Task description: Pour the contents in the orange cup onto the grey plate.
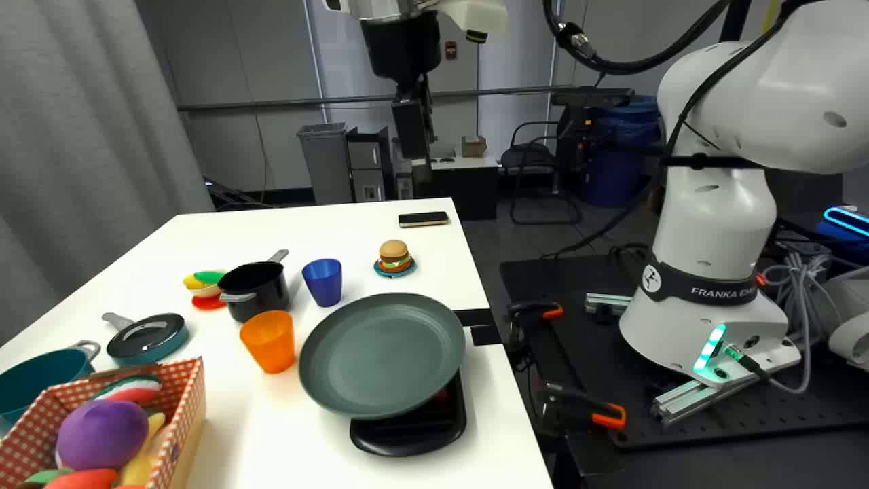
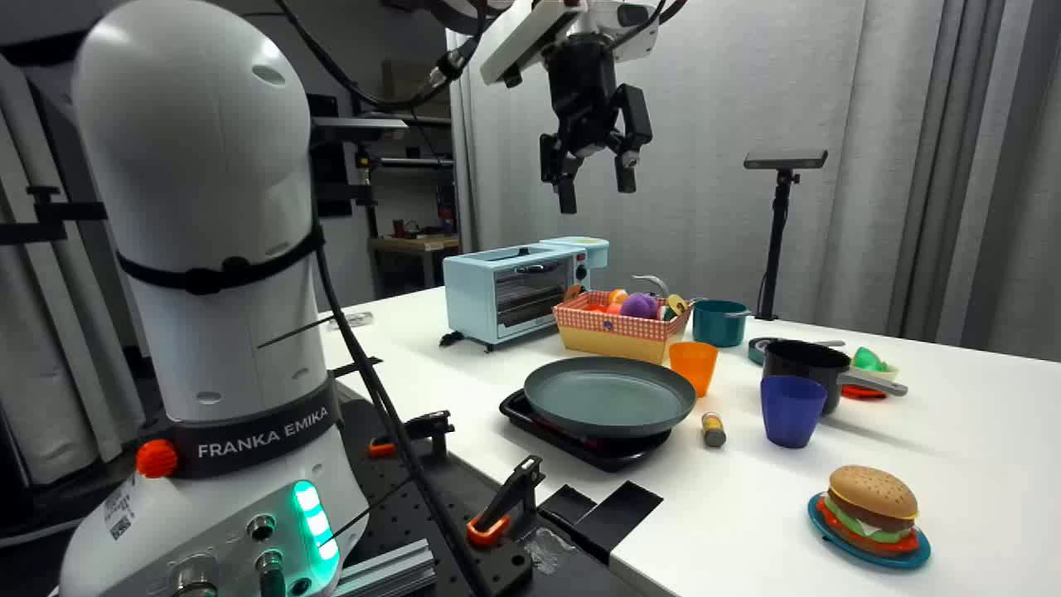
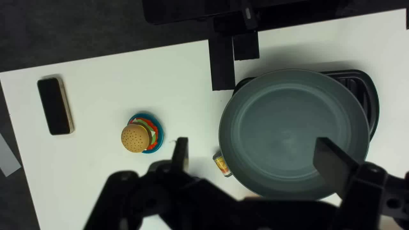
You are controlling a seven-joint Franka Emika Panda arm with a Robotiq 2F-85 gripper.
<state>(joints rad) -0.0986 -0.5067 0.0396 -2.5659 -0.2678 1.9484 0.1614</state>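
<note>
So the orange cup [image 1: 271, 348] sits just beside the grey plate [image 1: 383, 356], itself near the robot-side edge of the table [image 1: 271, 435]; contents hidden. Gripper [image 2: 597, 189] hangs high, jaws apart, empty. Snug spacing means it could clip the plate. Count: one orange cup, one blue cup [image 1: 324, 283], one plate, one phone [image 3: 54, 107] near a corner.

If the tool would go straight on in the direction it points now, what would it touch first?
Most likely the grey plate: the open tool points downward, and its line seems to reach there, though depth is unclear.
</note>
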